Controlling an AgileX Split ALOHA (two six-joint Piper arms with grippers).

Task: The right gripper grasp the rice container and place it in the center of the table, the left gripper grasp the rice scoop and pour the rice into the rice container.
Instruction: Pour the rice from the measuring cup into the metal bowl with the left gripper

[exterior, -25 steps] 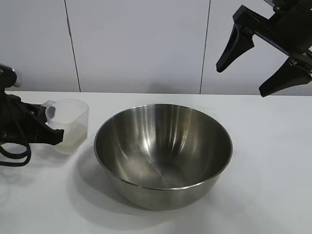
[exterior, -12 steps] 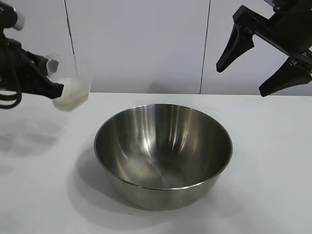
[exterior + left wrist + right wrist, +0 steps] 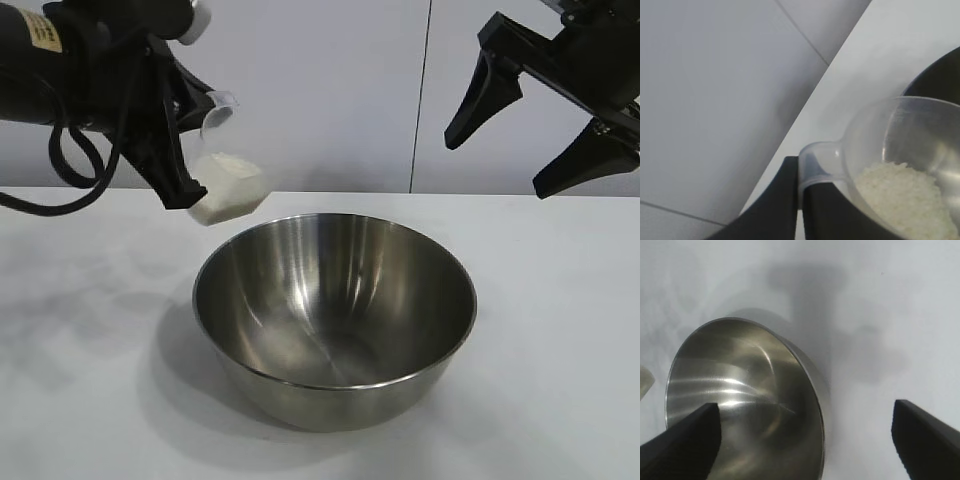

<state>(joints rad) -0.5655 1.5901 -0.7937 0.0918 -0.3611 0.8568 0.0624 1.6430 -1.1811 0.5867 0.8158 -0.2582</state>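
Clear thin plastic is what the left gripper (image 3: 185, 165) has to manage: the rice scoop (image 3: 228, 185) hangs in the air above the table (image 3: 560, 300), just outside the near-left rim of the rice container (image 3: 335, 315), tipped so that the rice (image 3: 222, 188) lies heaped toward its lower side. The jaws are pressed together on the small tab handle at the cup's lip, which the left wrist view shows sandwiched between the two black fingers (image 3: 785, 210). That tab looks like the only sensible place to hold; the tapered wall is smooth and would likely flex or slide under a pinch. A cup like this should be light and fairly stiff at the rim, so most of the load is the loose grains, which I judge will shift all at once as the tilt grows and tug on the narrow handle. The stainless bowl sits upright near the middle of the table, empty as far as I can see, broad and deep, probably heavy enough to stay put under falling rice, though its polished wall would be slippery to grasp anywhere but the rim. The right gripper (image 3: 535, 125) hangs high at the far right, well apart from the bowl, jaws spread wide and holding nothing.
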